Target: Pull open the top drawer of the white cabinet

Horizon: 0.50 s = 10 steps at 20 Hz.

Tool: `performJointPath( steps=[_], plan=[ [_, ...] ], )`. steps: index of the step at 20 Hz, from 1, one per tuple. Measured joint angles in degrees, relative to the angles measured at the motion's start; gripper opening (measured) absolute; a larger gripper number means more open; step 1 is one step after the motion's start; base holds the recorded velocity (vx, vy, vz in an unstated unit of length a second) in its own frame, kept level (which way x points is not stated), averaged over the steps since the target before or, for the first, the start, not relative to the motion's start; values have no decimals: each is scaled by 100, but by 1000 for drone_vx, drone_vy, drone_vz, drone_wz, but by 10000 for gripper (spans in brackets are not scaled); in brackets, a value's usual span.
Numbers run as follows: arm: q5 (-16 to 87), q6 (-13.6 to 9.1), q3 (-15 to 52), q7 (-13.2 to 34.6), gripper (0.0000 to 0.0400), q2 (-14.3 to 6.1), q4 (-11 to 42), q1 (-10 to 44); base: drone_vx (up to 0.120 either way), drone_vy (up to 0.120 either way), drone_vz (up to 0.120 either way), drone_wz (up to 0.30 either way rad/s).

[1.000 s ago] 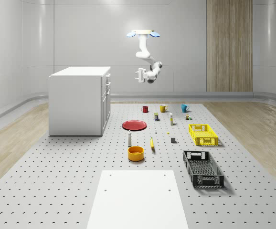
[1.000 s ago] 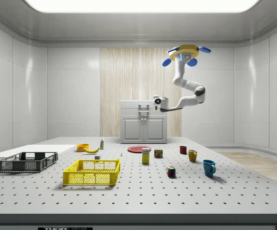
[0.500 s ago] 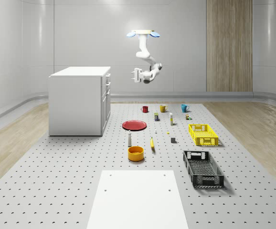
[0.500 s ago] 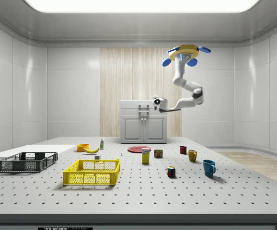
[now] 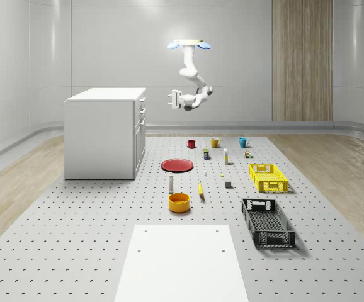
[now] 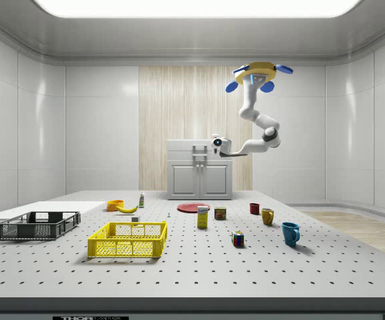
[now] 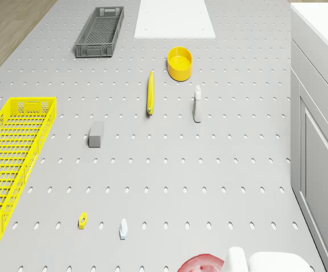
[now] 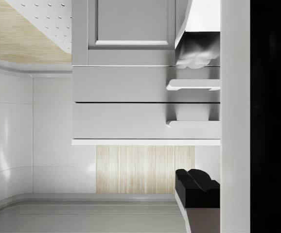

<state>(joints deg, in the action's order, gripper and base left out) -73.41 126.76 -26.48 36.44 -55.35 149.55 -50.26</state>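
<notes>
Cabinet (image 5: 103,133): white, on bench (image 5: 75,239), whole-scene left.
Top drawer (image 8: 131,120): shut; rigid, likely slides stiffly; grab by handle (image 8: 191,123).
Drone (image 5: 189,44): hovering above bench, beside cabinet.
Claw (image 5: 170,99): facing drawers, well apart, holding nothing; opening unclear.
</notes>
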Motion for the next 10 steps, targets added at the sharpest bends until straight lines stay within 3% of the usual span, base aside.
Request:
performJointPath(
  steps=[10],
  plan=[
    [-931, 312, 564, -459, 305, 666, -251, -175, 0, 0, 0, 0]
  ],
)
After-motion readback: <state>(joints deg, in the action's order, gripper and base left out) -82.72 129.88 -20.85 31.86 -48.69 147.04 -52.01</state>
